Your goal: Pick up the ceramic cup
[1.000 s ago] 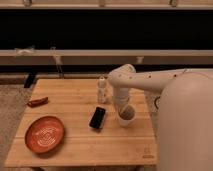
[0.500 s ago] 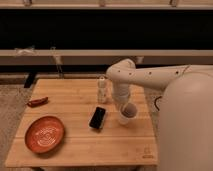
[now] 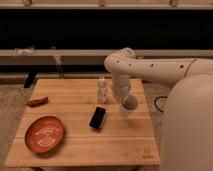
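Note:
The white ceramic cup is over the right part of the wooden table, tilted so that its dark inside faces the camera. It looks raised a little off the tabletop. My gripper comes down from the white arm and is shut on the cup from above and behind. The fingers are mostly hidden by the wrist and the cup.
A black phone lies just left of the cup. A small clear bottle stands behind the phone. An orange-red plate sits at the front left, and a small red object at the left edge. My white base fills the right side.
The cup has risen slightly from the tabletop and tipped toward the camera in my gripper. The wrist has moved up a little. The other things have not moved.

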Robot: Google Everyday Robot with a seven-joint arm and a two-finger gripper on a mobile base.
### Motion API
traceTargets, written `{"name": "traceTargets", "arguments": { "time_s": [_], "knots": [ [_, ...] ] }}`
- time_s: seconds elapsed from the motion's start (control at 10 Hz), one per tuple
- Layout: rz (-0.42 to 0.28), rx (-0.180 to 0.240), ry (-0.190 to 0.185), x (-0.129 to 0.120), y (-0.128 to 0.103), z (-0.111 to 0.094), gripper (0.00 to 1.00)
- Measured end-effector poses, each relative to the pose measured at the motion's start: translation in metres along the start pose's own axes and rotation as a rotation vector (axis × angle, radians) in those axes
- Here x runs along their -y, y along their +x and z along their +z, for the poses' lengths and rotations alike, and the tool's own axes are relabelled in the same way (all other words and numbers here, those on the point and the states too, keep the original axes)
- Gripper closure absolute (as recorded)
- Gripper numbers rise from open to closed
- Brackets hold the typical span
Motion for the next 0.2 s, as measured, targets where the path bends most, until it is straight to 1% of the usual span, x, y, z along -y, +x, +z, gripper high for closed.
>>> {"name": "traceTargets", "arguments": {
  "time_s": [0.2],
  "knots": [
    [0.000, 0.000, 0.000, 0.0001, -0.0001, 0.0000, 1.00]
  ]
}}
